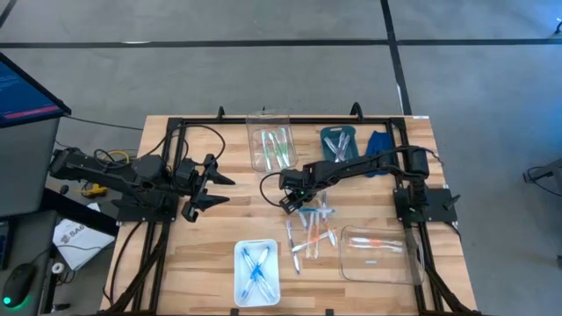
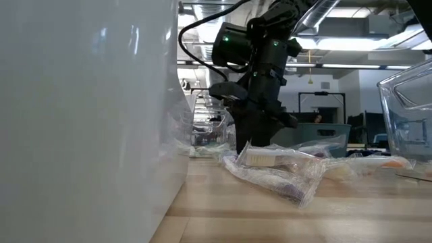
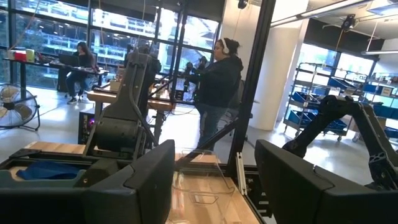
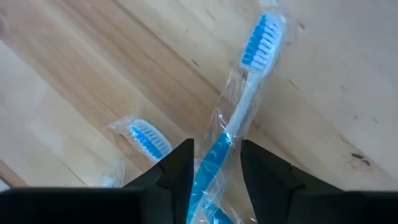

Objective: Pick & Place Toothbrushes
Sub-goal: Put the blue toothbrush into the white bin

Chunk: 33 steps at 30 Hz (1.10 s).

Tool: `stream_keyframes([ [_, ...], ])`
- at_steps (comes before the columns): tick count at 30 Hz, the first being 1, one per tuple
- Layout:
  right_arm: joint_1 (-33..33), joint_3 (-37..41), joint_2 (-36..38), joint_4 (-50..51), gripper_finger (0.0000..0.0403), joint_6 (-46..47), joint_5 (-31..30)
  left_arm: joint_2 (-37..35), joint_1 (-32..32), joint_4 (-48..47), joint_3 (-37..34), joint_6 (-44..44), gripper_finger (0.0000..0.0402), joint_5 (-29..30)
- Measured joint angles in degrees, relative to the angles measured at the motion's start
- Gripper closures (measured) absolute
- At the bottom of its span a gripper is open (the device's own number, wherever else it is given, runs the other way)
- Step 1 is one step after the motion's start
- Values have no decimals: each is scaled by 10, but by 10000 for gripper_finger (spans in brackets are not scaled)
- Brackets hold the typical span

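A blue toothbrush [image 4: 247, 99] in a clear wrapper lies flat on the wooden table. My right gripper [image 4: 217, 163] points down over its handle with one finger on each side and a narrow gap left; in the high view it stands at mid-table [image 1: 294, 204]. A second blue brush head [image 4: 149, 138] lies beside it. More wrapped toothbrushes [image 1: 312, 233] are scattered just nearer. My left gripper [image 1: 211, 189] waits open at the table's left, held level above the top. My right gripper comes from above, fingers pointing down and lying across the blue toothbrush's handle [image 4: 219, 146], which runs between them. The wrapper fills most of the gap; I cannot tell whether the fingers touch it. The toothbrush lies flat on the table.
A white tray [image 1: 241, 279] at the near edge holds blue brushes. A clear bin [image 1: 262, 118] at the far edge holds green ones, and a clear bin [image 1: 413, 263] at the near right holds an orange one. A teal tray [image 1: 338, 133] and blue cloth [image 1: 379, 140] lie far right.
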<state>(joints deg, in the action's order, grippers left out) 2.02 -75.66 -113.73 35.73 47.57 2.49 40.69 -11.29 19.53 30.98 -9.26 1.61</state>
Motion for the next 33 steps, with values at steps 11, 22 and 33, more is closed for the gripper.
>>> stream_keyframes([
  [11, 4, 0, 0, 11, 297, 3, -14, 0, 0, 0, 0, 0, 183, 0],
  [22, 4, 0, 1, 35, 396, -1, -25, 0, 0, 0, 0, 0, 183, 0],
  [33, -1, -3, 6, 61, 402, -16, -27, 0, 0, 0, 0, 0, 183, 0],
])
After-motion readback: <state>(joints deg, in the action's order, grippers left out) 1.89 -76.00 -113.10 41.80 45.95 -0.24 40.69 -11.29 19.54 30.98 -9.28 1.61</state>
